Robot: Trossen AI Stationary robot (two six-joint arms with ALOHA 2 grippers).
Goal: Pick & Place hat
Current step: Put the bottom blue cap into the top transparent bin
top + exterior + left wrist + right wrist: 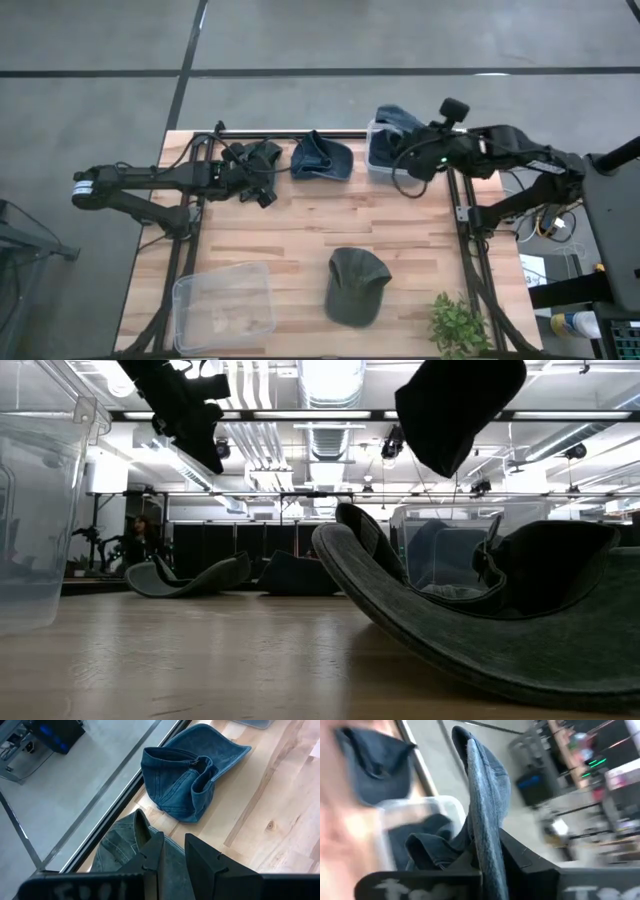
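Hats in several spots. Denim hat (487, 805) hangs pinched between the right gripper (492, 865) fingers, lifted over the clear bin (385, 155) at the table's far right edge; more denim lies in that bin. Blue hat (192, 780) lies on the table (300, 240) at the far edge, mid-table. Grey-green hat (125, 855) sits just beside it, under the left gripper (172, 857), whose fingers are partly open above it. Dark green cap (355, 285) rests near the front. Empty-looking clear tub (225, 305) at front left; plant (460, 325) at front right.
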